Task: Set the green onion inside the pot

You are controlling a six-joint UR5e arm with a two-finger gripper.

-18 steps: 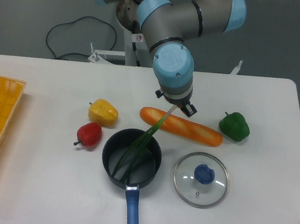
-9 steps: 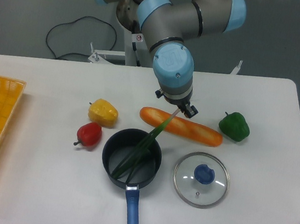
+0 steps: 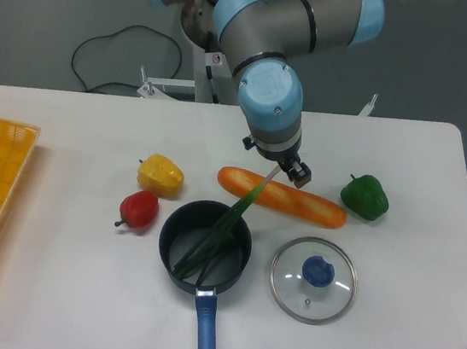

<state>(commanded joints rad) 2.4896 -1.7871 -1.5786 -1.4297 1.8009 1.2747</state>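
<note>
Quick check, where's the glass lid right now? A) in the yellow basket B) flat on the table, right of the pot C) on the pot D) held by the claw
B: the glass lid lies flat on the table to the right of the pot, which is uncovered, with the green onion slanting into it from the claw.
</note>
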